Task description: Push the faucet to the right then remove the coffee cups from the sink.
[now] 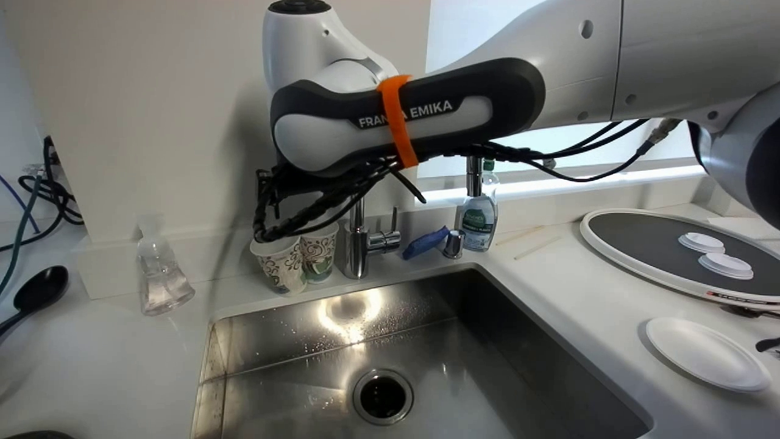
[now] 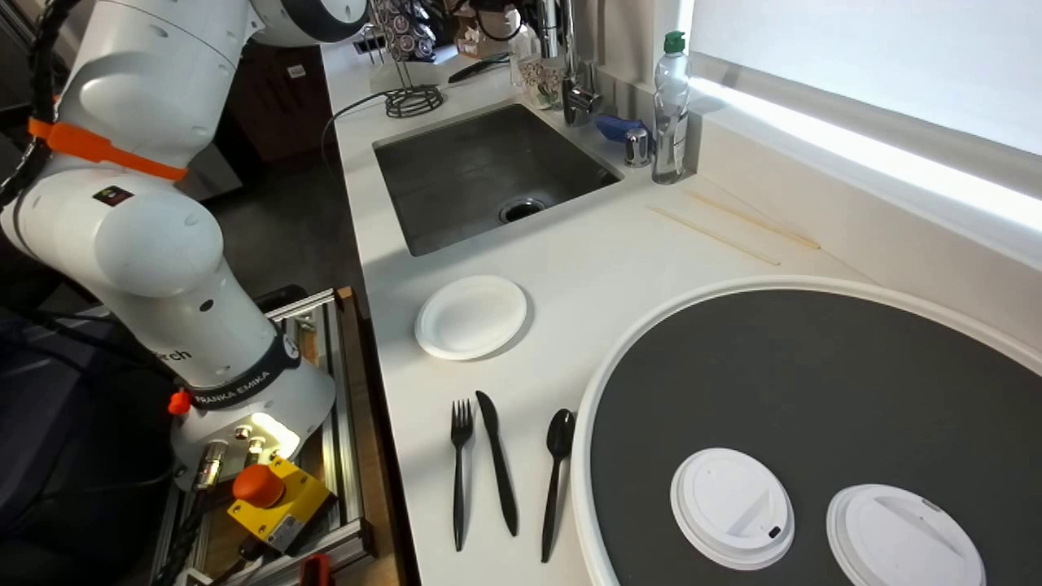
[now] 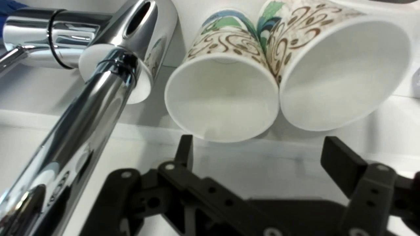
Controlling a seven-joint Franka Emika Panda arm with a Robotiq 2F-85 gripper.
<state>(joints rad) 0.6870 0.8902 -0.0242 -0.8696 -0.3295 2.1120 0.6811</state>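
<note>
The chrome faucet [image 1: 358,253] stands behind the sink [image 1: 274,396], its arch partly hidden by my arm. In that view its spout end hangs right of its base. The faucet also shows in an exterior view [image 2: 573,98] and at left in the wrist view [image 3: 82,131]. Two patterned paper coffee cups [image 1: 281,268] [image 1: 319,253] stand side by side on the counter left of the faucet base, outside the sink. In the wrist view both cups [image 3: 223,98] [image 3: 344,75] show their open mouths. My gripper [image 3: 258,144] is open and empty, fingertips near the cup rims; cables hide it in the exterior views.
A soap bottle [image 1: 478,222], a blue sponge [image 1: 425,242] and a chrome cap [image 1: 454,244] stand right of the faucet. A clear bottle [image 1: 159,280] is left of the cups. A plate [image 2: 470,317], black cutlery [image 2: 496,464] and a round grey board [image 2: 773,366] with white lids lie on the counter.
</note>
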